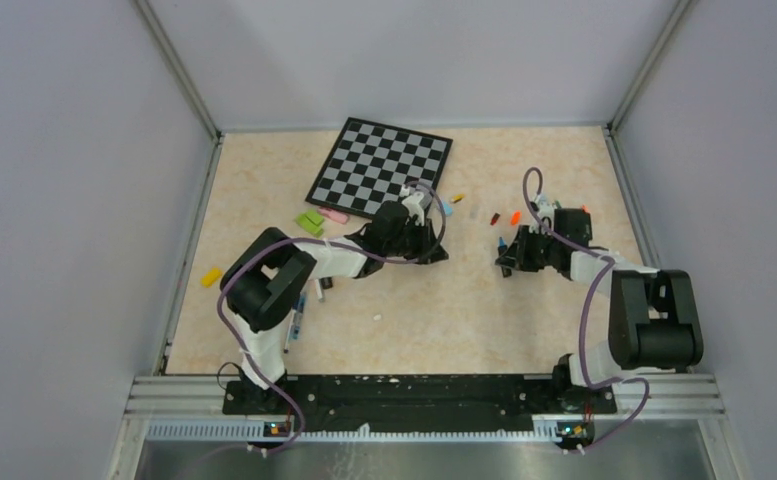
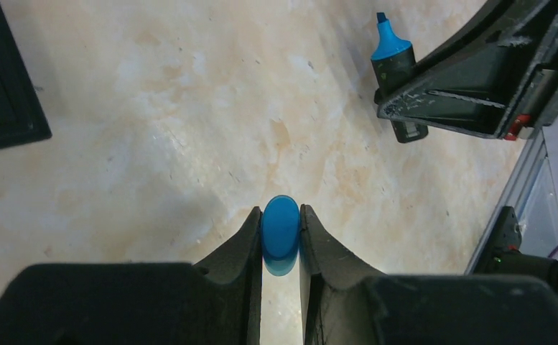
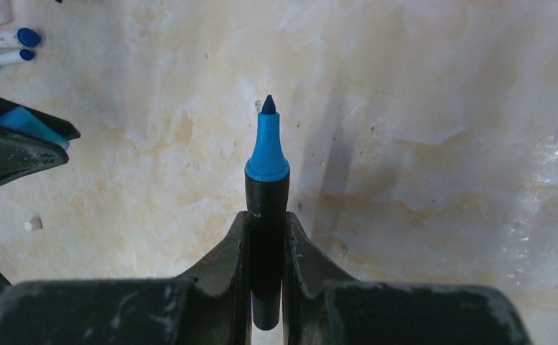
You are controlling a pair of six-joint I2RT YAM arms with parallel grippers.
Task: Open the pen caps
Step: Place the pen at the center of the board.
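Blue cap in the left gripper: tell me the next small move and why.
Probably lower the left gripper toward the table and open it to drop the blue cap. The cap is already off: it sits alone between the left jaws, while the right gripper holds the black marker with its blue tip exposed, apart from it.
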